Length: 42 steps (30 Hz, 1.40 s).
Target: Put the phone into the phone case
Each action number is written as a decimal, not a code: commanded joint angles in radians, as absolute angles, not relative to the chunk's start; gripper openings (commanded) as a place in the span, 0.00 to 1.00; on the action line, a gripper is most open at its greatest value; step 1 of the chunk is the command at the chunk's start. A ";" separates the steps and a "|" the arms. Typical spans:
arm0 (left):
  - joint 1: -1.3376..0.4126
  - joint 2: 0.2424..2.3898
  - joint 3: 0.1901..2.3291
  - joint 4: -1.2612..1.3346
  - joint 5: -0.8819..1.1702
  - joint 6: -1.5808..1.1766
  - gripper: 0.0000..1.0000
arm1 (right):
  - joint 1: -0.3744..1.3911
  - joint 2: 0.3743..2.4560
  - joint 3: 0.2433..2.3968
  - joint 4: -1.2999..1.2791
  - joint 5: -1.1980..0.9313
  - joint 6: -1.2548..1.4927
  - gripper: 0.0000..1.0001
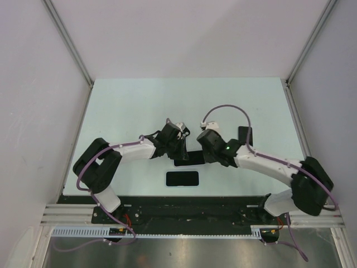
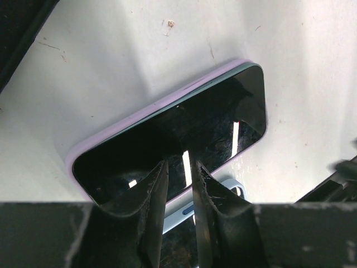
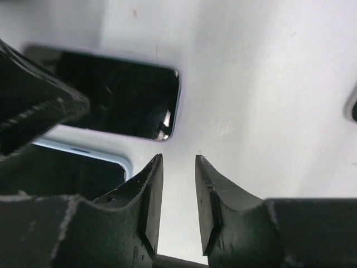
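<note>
Directly ahead of the left claw point(image 2: 179, 166), whose jaws stand narrowly parted and clamp nothing, the phone point(image 2: 184, 125) lies screen-up in the lilac phone case point(image 2: 139, 113), its far edge apparently still proud. Press along that rim, not mid-glass. The right claw point(image 3: 178, 159), slightly open and empty, has the phone ahead-left; it could brace the case.
</note>
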State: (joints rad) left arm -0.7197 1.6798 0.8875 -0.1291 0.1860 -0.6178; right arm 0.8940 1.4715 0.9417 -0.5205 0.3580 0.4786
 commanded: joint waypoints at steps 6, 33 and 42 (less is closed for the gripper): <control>-0.732 1.709 0.882 -0.239 0.152 -0.578 0.31 | 0.517 1.186 0.746 -0.220 -0.257 0.514 0.49; -0.733 1.735 0.888 -0.250 0.141 -0.564 0.31 | 0.334 1.690 0.767 0.066 -0.543 0.529 0.49; -0.736 1.721 0.877 -0.253 0.130 -0.566 0.31 | 0.331 1.825 0.787 0.130 -0.604 0.552 0.32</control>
